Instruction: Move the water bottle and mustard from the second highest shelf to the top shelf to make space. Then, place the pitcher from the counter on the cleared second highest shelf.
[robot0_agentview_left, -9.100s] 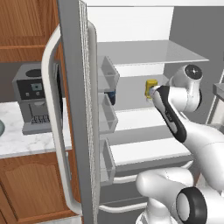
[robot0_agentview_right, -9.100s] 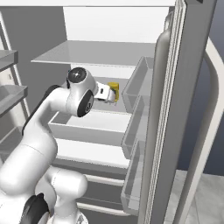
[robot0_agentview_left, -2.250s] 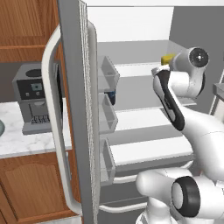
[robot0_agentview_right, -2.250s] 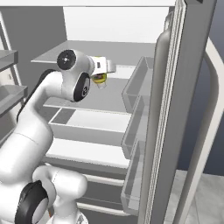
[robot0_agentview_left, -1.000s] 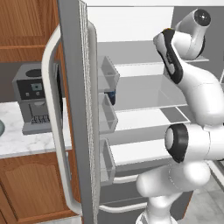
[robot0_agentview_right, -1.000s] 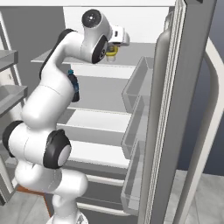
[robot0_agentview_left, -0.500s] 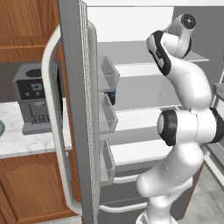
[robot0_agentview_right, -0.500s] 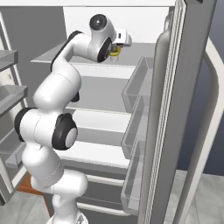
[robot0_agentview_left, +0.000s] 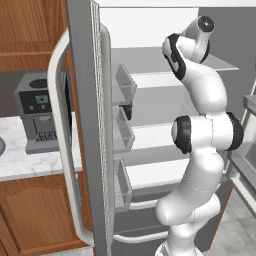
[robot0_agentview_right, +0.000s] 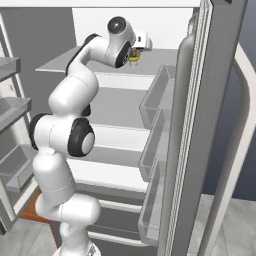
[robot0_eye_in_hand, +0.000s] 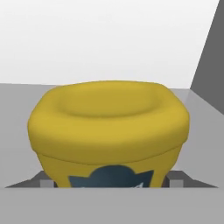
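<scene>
The white arm stands stretched tall, its wrist bent forward into the open fridge at the flat pale grey top shelf (robot0_agentview_right: 65, 64). The gripper (robot0_agentview_right: 134, 56) is closed around the small yellow mustard squeeze bottle (robot0_eye_in_hand: 109, 135), which is held above the top shelf. In the hand view the bottle's broad end faces the camera, dark label patch lowest, its long axis across the fingers.

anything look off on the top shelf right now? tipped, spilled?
Nothing stands out. The mustard is held above the top shelf in the gripper, no spill visible; the base views are too small to judge its tilt.
</scene>
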